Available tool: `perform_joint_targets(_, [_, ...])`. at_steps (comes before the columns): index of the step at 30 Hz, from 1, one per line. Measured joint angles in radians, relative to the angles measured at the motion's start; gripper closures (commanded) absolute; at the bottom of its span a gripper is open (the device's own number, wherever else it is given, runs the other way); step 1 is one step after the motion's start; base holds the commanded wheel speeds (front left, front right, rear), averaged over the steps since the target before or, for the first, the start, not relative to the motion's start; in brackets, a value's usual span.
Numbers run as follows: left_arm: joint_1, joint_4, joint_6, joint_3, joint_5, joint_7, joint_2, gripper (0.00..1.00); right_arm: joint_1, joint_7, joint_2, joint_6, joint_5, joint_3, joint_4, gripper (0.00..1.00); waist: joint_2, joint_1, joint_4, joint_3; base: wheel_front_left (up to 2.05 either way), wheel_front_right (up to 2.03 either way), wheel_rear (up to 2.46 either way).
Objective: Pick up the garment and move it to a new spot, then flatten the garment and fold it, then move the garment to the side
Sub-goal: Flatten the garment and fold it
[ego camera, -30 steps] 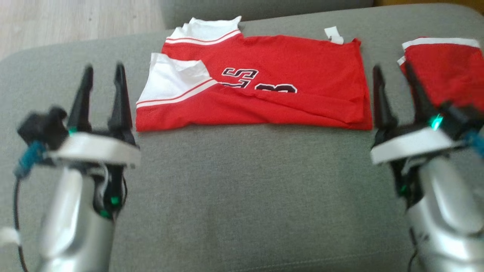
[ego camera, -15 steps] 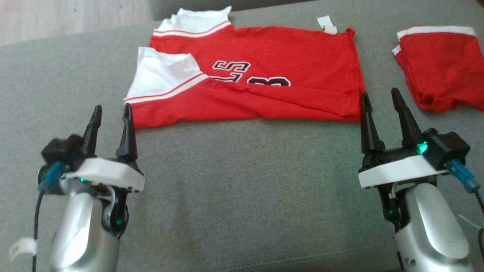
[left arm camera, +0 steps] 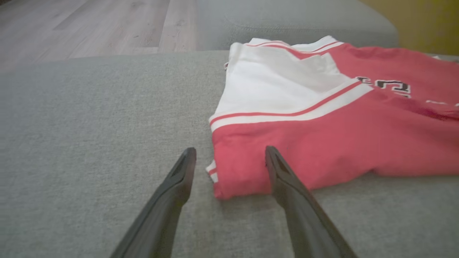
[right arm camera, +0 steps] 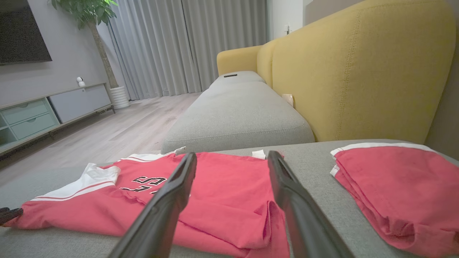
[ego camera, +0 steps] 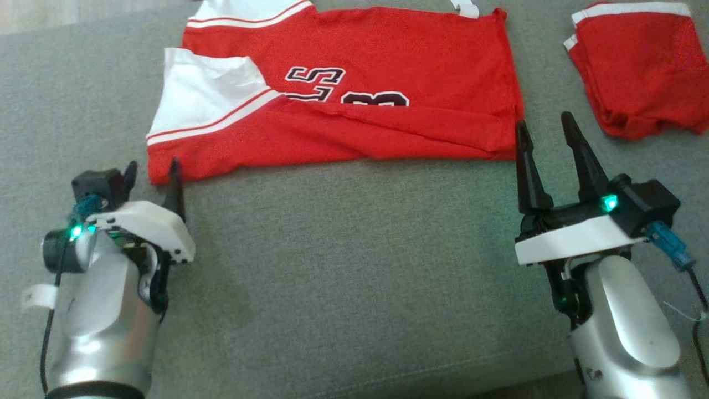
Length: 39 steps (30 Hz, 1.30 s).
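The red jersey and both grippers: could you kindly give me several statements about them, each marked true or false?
1. The red jersey lies on the grey cushion. True.
2. The left gripper is shut on the jersey's corner. False: its jaws are open, one on either side of that corner.
3. The right gripper has open jaws by the jersey's right edge. True.
4. The second red garment lies left of the jersey. False: it lies to its right.

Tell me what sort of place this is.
Most likely a home living room: a mustard-yellow upholstered sofa back with grey fabric seat cushions, a dark flat screen on the wall above a low pale-green drawer cabinet, and long grey curtains.
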Motion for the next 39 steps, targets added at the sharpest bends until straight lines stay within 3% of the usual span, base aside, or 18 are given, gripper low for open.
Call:
perform_joint_targets(5, [-0.05,0.097,0.018,-0.008,0.008,0.013,0.019,0.0,-0.005,0.0,0.0,0.0,0.002,0.013,-0.002,0.0,0.0,0.0001,-0.018,0.015,0.0,0.0,0.0])
perform_joint_targets(11, [-0.094,0.167,-0.019,-0.035,0.007,0.022,0.023,0.0,-0.005,0.005,0.0,0.0,0.001,0.01,0.006,0.0,0.0,0.0001,-0.024,0.02,0.0,0.0,0.0])
perform_joint_targets(12, [-0.098,0.175,-0.027,-0.035,0.006,0.021,0.022,1.0,-0.005,0.011,0.0,0.0,0.001,0.004,0.013,0.0,0.0,0.0001,-0.023,0.019,0.0,0.0,0.0])
perform_joint_targets(17, [-0.102,0.172,-0.04,-0.053,0.004,-0.021,0.013,1.0,-0.006,0.08,0.001,0.0,-0.044,-0.079,0.073,0.0,0.0,0.0001,-0.009,0.015,0.0,0.0,0.0])
perform_joint_targets(23, [-0.092,0.019,-0.056,-0.079,0.007,-0.035,0.004,1.0,-0.035,0.18,0.011,0.0,-0.063,-0.171,0.172,0.0,0.0,0.0001,0.026,0.008,0.0,0.0,0.0])
perform_joint_targets(29, [-0.026,-0.184,-0.065,-0.098,0.018,-0.036,-0.005,1.0,-0.119,0.251,0.016,0.0,0.0,-0.188,0.319,0.0,0.0,0.0001,0.068,0.012,0.0,0.0,0.0])
perform_joint_targets(39, [-0.007,-0.278,-0.069,-0.118,0.026,-0.036,-0.013,1.0,-0.238,0.258,0.015,0.0,-0.034,-0.215,0.531,0.0,0.0,0.0001,0.109,0.042,0.0,0.0,0.0])
